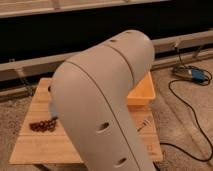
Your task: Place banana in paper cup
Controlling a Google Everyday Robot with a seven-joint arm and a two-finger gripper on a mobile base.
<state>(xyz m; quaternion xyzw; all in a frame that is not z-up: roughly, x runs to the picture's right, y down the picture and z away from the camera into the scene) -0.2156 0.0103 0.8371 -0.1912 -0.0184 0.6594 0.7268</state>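
Note:
My beige arm point(105, 105) fills the middle of the camera view and covers most of the wooden table point(45, 142). The gripper is not in view; it is either behind the arm or outside the picture. The banana and the white paper cup are both hidden.
A yellow-orange tray point(142, 90) sits at the table's far right, partly behind the arm. A dark red cluster of small pieces point(42, 125) lies at the table's left. A small metal utensil point(145, 122) lies near the right edge. A black cable point(185, 115) and a blue device point(192, 74) lie on the floor at right.

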